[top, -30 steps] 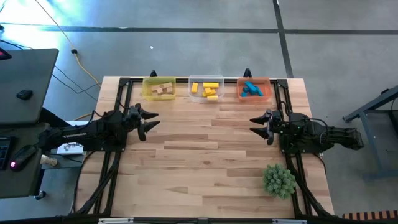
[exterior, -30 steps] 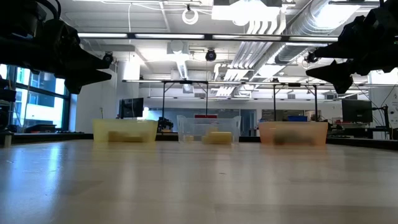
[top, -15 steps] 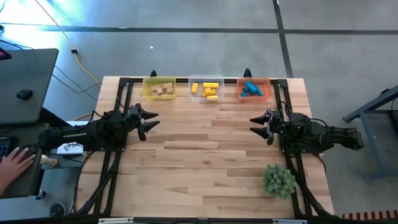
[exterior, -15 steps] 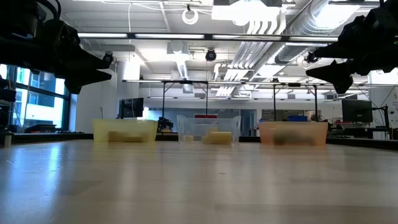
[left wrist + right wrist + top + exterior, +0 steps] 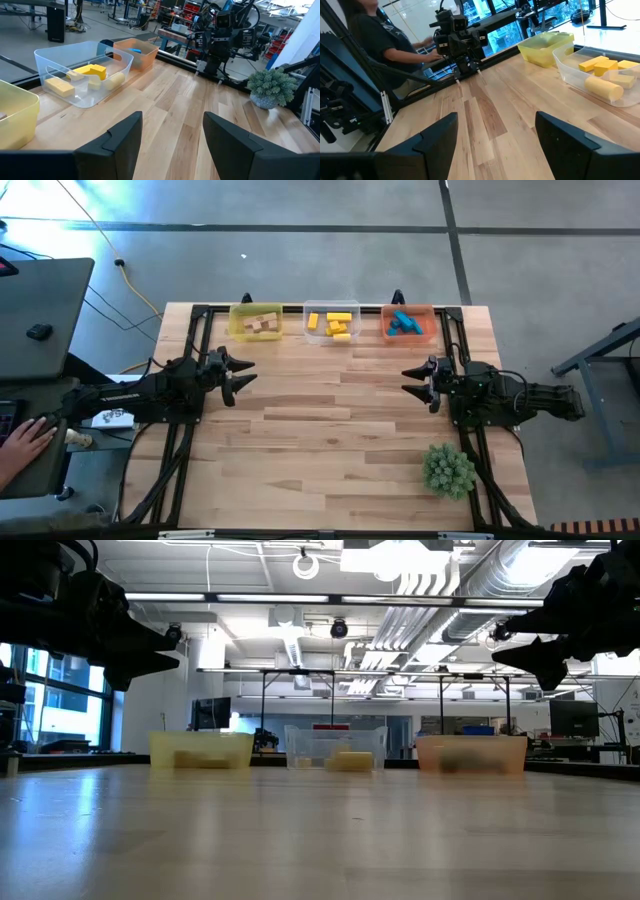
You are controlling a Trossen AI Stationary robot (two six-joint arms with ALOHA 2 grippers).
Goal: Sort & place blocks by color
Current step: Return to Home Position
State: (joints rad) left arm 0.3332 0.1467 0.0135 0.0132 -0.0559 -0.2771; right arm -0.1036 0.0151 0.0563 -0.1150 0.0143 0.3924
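The clear tub is sitting at the far edge of the wooden table, in the middle of a row of three. The yellow tub is standing to the left of the clear tub and the orange tub to its right, each apart from it. The blocks are showing only as blurred shapes through the walls: a yellow one inside the clear tub, pale ones in the yellow tub, something dark in the orange tub. The left gripper is hanging high up and to the left of the clear tub, its fingers parted and pointing inward. The right gripper is hanging high up to the right of the clear tub, its fingers likewise parted and pointing inward.
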